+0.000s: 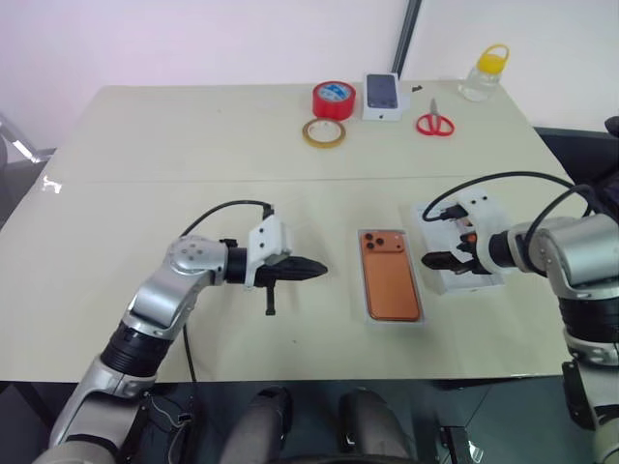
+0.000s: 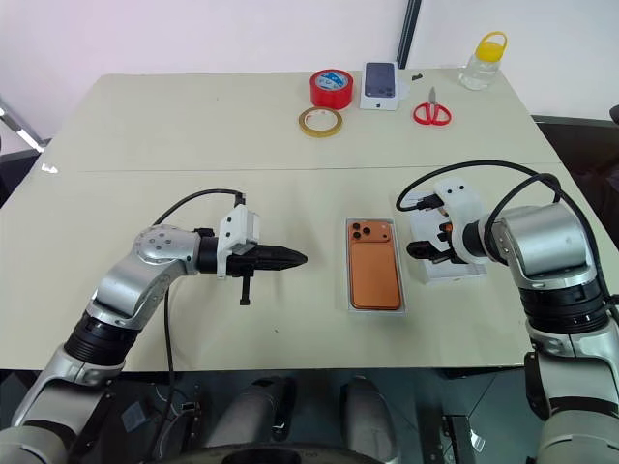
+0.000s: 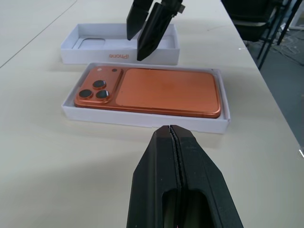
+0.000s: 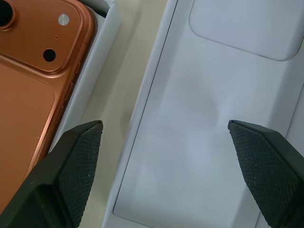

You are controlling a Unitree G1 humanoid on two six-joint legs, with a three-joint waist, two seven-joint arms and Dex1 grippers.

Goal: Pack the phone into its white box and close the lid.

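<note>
One step remains: phone sits in the white box, lid just beside it, rim up. Right claw hovers wide over the lid; left claw pinched empty. Light, crushable card — probably grip its long edges.

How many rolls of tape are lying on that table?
2. A red roll of tape sits at the table's far edge, and a thin yellowish roll of tape lies flat just in front of it. No others are visible.
</note>
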